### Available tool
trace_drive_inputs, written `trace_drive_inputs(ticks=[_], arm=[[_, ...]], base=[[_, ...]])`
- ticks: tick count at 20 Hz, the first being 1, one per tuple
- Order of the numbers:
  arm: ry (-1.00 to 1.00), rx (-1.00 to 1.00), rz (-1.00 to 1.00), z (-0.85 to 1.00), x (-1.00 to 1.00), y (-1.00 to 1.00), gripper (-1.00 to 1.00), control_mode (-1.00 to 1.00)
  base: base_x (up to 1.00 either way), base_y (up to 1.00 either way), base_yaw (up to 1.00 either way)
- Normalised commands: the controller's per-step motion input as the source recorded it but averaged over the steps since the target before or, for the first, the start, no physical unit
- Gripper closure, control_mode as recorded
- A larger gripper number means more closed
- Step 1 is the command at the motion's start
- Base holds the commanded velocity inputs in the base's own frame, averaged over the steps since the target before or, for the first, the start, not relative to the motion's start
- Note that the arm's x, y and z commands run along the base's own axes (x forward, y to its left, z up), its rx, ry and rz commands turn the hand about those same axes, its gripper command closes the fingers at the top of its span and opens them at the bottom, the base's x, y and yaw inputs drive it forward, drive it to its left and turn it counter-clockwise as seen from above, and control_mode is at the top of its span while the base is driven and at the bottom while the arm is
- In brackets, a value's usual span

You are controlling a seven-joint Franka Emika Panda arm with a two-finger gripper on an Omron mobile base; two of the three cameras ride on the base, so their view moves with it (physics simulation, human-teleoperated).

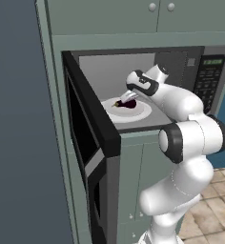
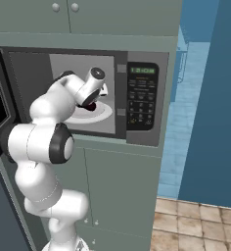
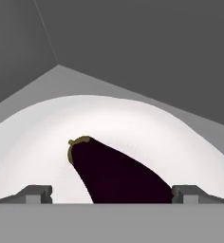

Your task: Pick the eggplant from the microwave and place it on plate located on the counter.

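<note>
eggplant (image 3: 118,178): 1 | white plate (image 1: 138,113): 1 | microwave (image 2: 142,98): 1 | cabinet knobs (image 1: 152,7): at least 5

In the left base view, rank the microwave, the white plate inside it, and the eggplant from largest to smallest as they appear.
1. microwave, door open
2. white plate on its floor
3. eggplant lying on that plate

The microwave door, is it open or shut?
Open. The microwave door swings out to the left, so its grey inside shows, with the eggplant lying on a white plate and the end effector reaching in.
</note>
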Motion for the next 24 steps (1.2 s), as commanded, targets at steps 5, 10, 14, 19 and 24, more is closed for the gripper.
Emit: trace_drive_inputs(ticks=[5, 10, 14, 19, 24], arm=[[0.0, 0.0, 0.08, -0.07, 0.0, 0.0, -1.0, -1.0], [0.0, -0.01, 0.11, -0.15, 0.02, 0.0, -1.0, -1.0], [-0.01, 0.0, 0.1, -0.06, 0.04, 0.0, -1.0, -1.0], [0.0, 0.0, 0.11, 0.0, 0.0, 0.0, -1.0, -1.0], [0.0, 0.0, 0.11, -0.07, 0.01, 0.0, -1.0, -1.0]], base=[[0.0, 0.0, 0.0], [0.0, 0.0, 0.0], [0.0, 0.0, 0.0], [0.0, 0.0, 0.0], [0.0, 0.0, 0.0]])
